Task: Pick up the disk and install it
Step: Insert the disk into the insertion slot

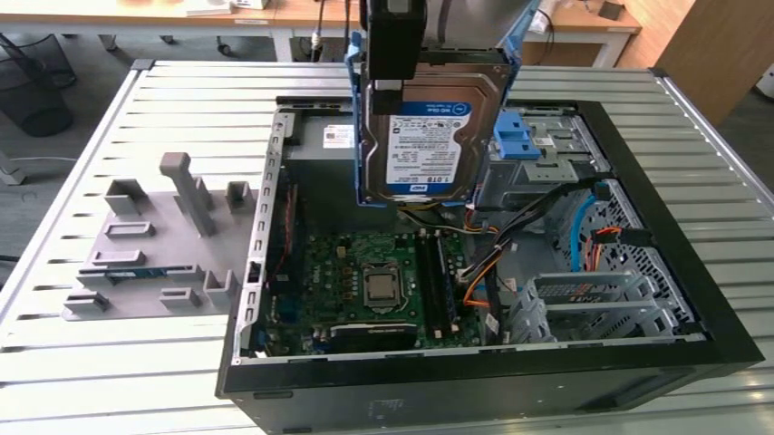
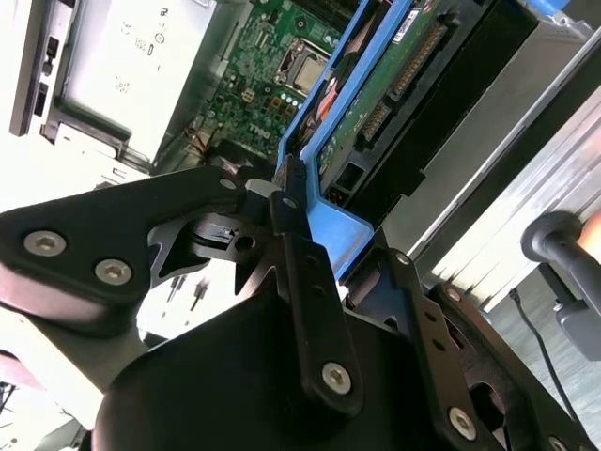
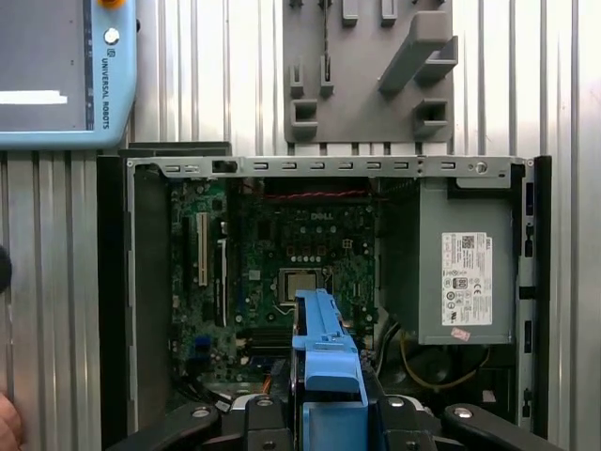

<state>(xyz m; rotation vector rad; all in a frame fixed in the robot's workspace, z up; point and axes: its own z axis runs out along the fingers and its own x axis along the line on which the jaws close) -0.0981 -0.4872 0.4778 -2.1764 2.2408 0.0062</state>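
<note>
The disk (image 1: 430,136), a silver drive with a white-and-blue label in a blue carrier frame, hangs upright above the open computer case (image 1: 484,373), over its back half. My gripper (image 1: 392,86) comes down from above and is shut on the disk's upper edge. In the second wrist view the black fingers (image 2: 299,246) clamp the blue frame, and the disk's green circuit side (image 2: 376,99) shows beyond them. In the first wrist view the disk's blue frame edge (image 3: 324,371) sticks out from my gripper (image 3: 324,418) over the motherboard.
The case lies open on a slatted metal table (image 1: 181,100), with motherboard (image 1: 375,281), grey power supply (image 3: 465,272) and a drive bay with blue latches (image 1: 545,145). A grey fixture plate (image 1: 158,245) lies at the exterior view's left. A teach pendant (image 3: 56,75) rests beside the case.
</note>
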